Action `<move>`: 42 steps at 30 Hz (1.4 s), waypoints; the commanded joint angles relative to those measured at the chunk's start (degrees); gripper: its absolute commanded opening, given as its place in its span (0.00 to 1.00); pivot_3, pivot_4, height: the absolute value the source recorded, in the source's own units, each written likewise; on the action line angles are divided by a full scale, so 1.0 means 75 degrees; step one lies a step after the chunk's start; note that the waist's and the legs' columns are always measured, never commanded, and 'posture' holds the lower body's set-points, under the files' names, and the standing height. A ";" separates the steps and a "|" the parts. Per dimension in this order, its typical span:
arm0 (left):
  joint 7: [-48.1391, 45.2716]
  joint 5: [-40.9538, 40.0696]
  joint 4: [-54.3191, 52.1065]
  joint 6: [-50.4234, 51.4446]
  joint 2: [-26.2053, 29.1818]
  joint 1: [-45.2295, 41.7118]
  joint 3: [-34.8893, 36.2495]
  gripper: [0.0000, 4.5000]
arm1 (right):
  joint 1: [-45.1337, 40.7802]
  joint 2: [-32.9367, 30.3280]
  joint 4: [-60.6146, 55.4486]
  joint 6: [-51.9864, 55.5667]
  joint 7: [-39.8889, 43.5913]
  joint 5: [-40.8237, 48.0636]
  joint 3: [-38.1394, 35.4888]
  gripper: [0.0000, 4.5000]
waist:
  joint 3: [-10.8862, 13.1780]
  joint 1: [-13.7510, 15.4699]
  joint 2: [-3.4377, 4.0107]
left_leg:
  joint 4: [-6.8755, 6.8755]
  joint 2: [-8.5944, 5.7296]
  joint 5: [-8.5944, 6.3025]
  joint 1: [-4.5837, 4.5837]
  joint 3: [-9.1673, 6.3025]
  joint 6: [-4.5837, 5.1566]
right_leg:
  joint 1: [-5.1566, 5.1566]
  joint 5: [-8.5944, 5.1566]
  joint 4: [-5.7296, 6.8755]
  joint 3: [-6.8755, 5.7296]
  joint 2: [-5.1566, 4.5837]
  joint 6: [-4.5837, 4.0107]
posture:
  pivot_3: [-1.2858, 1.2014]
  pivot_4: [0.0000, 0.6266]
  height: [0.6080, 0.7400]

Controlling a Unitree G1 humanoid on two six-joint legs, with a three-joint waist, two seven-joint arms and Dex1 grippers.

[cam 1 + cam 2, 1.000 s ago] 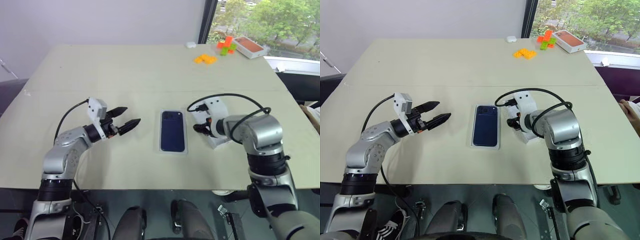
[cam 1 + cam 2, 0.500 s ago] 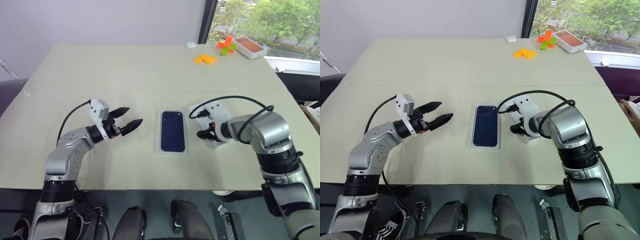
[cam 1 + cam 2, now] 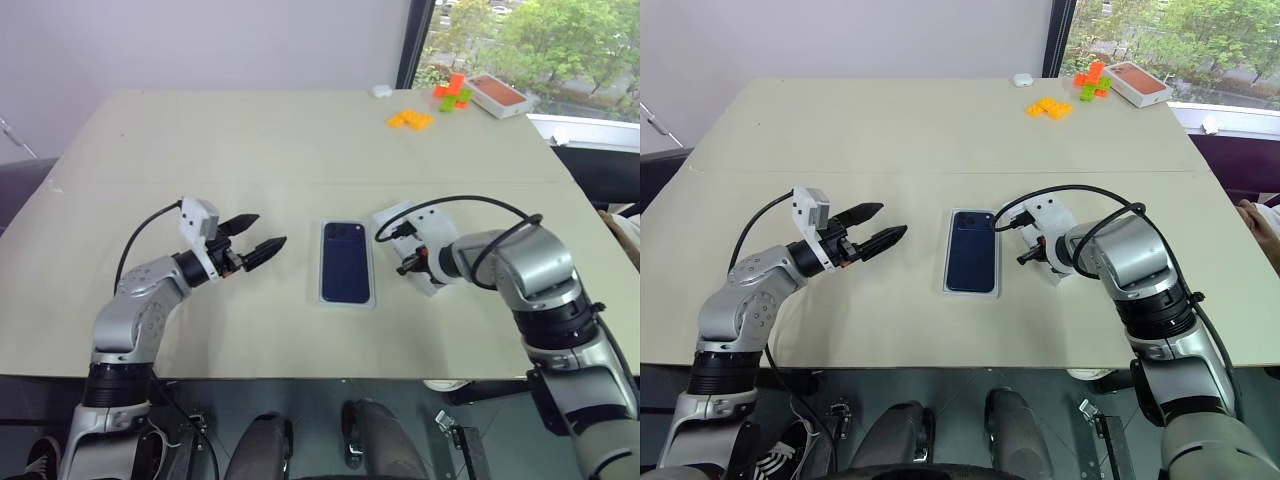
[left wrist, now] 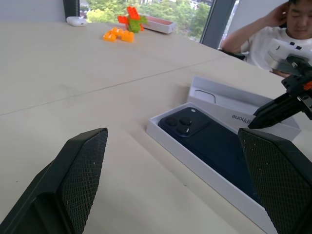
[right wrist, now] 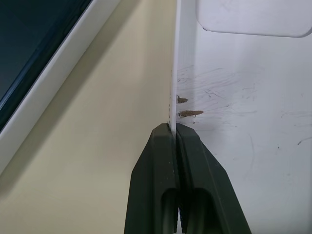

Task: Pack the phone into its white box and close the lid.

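Two grippers over beige table. Slim navy-blue phone lies in shallow white cardboard box, table centre. Right gripper pinches white lid wall, just beside box. Left gripper hovers spread, apart.

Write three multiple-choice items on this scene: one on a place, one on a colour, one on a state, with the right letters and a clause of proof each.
1. Where is the phone?
A. inside the white box
B. bare on the table
C. in the left tool

2. What colour are the blocks lying nearest the small white case?
A. blue
B. orange
C. black

3. How is the right tool?
A. wide open
B. shut on the lid
C. shut on the phone

Key:
1 A, a white rim surrounds the phone.
2 B, the flat pile beside the case is orange.
3 B, its fingers pinch the lid's thin white wall.
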 commanded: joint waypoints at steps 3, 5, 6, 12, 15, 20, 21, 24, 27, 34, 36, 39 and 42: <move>0.0007 -0.0098 -0.0124 -0.0048 0.0087 -0.0151 0.0128 1.00 | -0.0667 0.0955 0.0842 0.0023 -0.0622 -0.0294 -0.1380 0.00 | 0.0001 -0.0020 0.0001 | 0.0000 0.0000 0.0002 -0.0001 0.0004 0.0002 | -0.0002 0.0000 0.0001 0.0001 0.0000 0.0000 | 0.52 0.24 1.00; 0.0019 -0.0083 -0.0064 -0.0070 0.0100 -0.0186 0.0158 1.00 | -0.1022 0.1526 0.1332 -0.0160 -0.0971 -0.0376 -0.2221 0.00 | 0.0001 -0.0014 0.0002 | 0.0000 0.0000 0.0002 -0.0005 0.0004 0.0002 | -0.0008 0.0001 0.0008 0.0002 0.0000 -0.0001 | 0.52 0.24 1.00; 0.0026 -0.0074 -0.0040 -0.0074 0.0103 -0.0198 0.0165 1.00 | -0.1157 0.1728 0.1501 -0.0304 -0.1096 -0.0403 -0.2510 0.00 | 0.0001 -0.0007 0.0002 | -0.0001 0.0001 0.0002 -0.0009 0.0003 0.0001 | -0.0013 0.0001 0.0010 0.0001 0.0000 -0.0001 | 0.52 0.24 1.00; 0.0022 -0.0087 0.0024 -0.0072 0.0166 -0.0223 0.0228 1.00 | -0.2292 0.3440 0.1746 -0.0586 -0.1057 0.0764 -0.5190 0.00 | 0.0005 -0.0009 0.0009 | -0.0015 0.0002 0.0001 -0.0023 0.0001 0.0002 | -0.0028 0.0000 0.0002 0.0001 0.0000 0.0000 | 0.52 0.24 1.00; 0.0041 -0.0090 0.0077 -0.0056 0.0220 -0.0237 0.0286 1.00 | -0.2744 0.3969 0.1997 -0.0367 -0.0969 0.1424 -0.6405 0.00 | 0.0006 0.0001 0.0011 | -0.0015 0.0002 0.0002 -0.0048 0.0002 0.0002 | -0.0050 0.0001 0.0002 0.0001 -0.0002 0.0000 | 0.52 0.24 1.00; 0.0084 -0.0222 0.0088 0.0040 0.0262 -0.0274 0.0429 1.00 | -0.2996 0.5058 0.2067 0.0503 -0.1436 0.2522 -0.8161 0.00 | 0.0002 0.0010 0.0015 | -0.0007 0.0001 0.0002 -0.0104 0.0000 0.0001 | -0.0103 0.0001 0.0011 0.0001 -0.0007 0.0000 | 0.52 0.24 1.00; 0.0088 -0.0234 0.0087 0.0040 0.0270 -0.0278 0.0444 1.00 | -0.2844 0.5209 0.1953 0.0503 -0.1583 0.2754 -0.8107 0.00 | 0.0002 0.0004 0.0015 | -0.0006 0.0001 0.0003 -0.0123 0.0001 0.0000 | -0.0130 0.0002 0.0015 0.0001 -0.0008 0.0000 | 0.52 0.24 1.00; 0.0160 -0.0325 0.0042 0.0108 0.0282 -0.0263 0.0557 1.00 | -0.2532 0.5845 0.1628 0.0503 -0.2244 0.3466 -0.8326 0.00 | 0.0004 -0.0039 0.0018 | -0.0012 0.0004 0.0005 -0.0139 0.0004 -0.0003 | -0.0156 0.0002 0.0023 0.0002 -0.0007 0.0000 | 0.52 0.24 1.00; 0.0177 -0.0483 -0.0073 0.0224 0.0332 -0.0192 0.0678 1.00 | -0.2445 0.6511 0.1707 0.0503 -0.3227 0.4621 -0.8919 0.00 | 0.0007 -0.0024 0.0023 | -0.0010 0.0002 0.0008 -0.0152 0.0006 -0.0009 | -0.0168 0.0002 0.0025 0.0003 -0.0009 0.0000 | 0.52 0.24 1.00; 0.0251 -0.0587 -0.0245 0.0355 0.0362 -0.0136 0.0719 1.00 | -0.1627 0.7018 0.2039 0.0486 -0.5300 0.7530 -0.8753 0.00 | 0.0007 -0.0037 0.0024 | -0.0006 0.0002 0.0008 -0.0141 0.0007 -0.0007 | -0.0158 0.0002 0.0030 0.0004 -0.0009 -0.0001 | 0.52 0.24 1.00; 0.0263 -0.0586 -0.0282 0.0374 0.0352 -0.0122 0.0703 1.00 | -0.1434 0.7012 0.2114 0.0214 -0.5893 0.8329 -0.8446 0.00 | 0.0007 -0.0053 0.0024 | -0.0006 0.0002 0.0008 -0.0142 0.0011 -0.0006 | -0.0158 0.0002 0.0031 0.0005 -0.0009 -0.0001 | 0.52 0.24 1.00; 0.0268 -0.0596 -0.0351 0.0407 0.0330 -0.0080 0.0676 1.00 | -0.0890 0.6847 0.2118 -0.0284 -0.6605 0.9377 -0.7645 0.00 | 0.0007 -0.0084 0.0024 | -0.0006 0.0003 0.0009 -0.0140 0.0015 -0.0006 | -0.0158 0.0002 0.0032 0.0008 -0.0007 -0.0001 | 0.52 0.24 1.00; 0.0284 -0.0591 -0.0400 0.0415 0.0300 -0.0035 0.0650 1.00 | -0.0336 0.6414 0.2099 -0.1033 -0.7263 1.0650 -0.6557 0.00 | 0.0007 -0.0152 0.0024 | -0.0007 0.0005 0.0008 -0.0139 0.0015 -0.0005 | -0.0155 0.0002 0.0030 0.0008 -0.0004 0.0000 | 0.52 0.24 1.00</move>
